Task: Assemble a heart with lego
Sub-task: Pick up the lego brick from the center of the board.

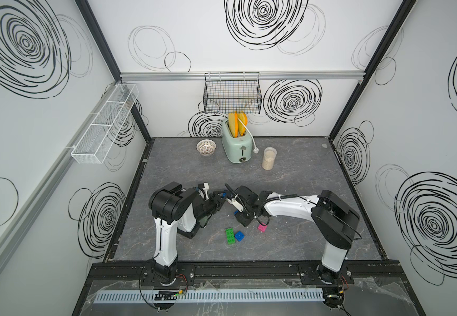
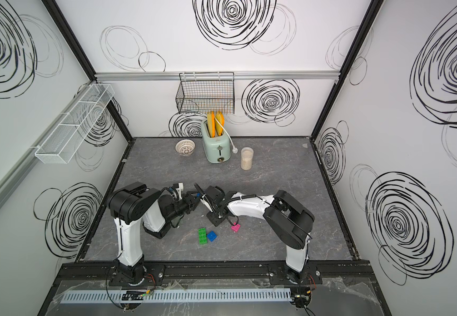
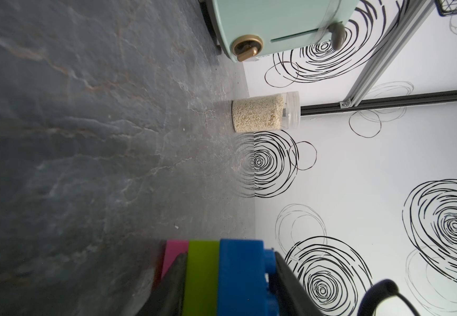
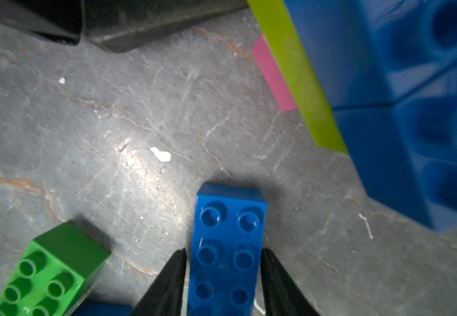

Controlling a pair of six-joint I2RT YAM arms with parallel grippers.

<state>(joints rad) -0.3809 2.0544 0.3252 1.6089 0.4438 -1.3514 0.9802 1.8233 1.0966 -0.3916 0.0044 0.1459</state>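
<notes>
While the left fingers (image 3: 168,290) clamp the heart (image 3: 238,273) between them, one against its pink end and the other against the studs of its blue end, the right fingers (image 4: 164,287) pinch an oblong blue brick (image 4: 228,240) by its two long sides, studs facing the wrist camera. Both pairs stand only as far apart as the piece they grasp. So far the heart is a stack of pink, lime and blue layers. In the right wrist view it sits close to the held brick, and the two are not touching. Whether either piece rests on the tabletop (image 1: 304,191) I cannot tell.

In both top views the two arms meet near the middle of the tabletop, in front of the toaster (image 1: 235,147) and the jar (image 1: 269,158). Three loose bricks lie nearer the arm bases. A green brick (image 1: 230,235) and a small blue brick (image 1: 239,235) lie side by side. A pink brick (image 1: 262,227) lies just beside the right wrist.
</notes>
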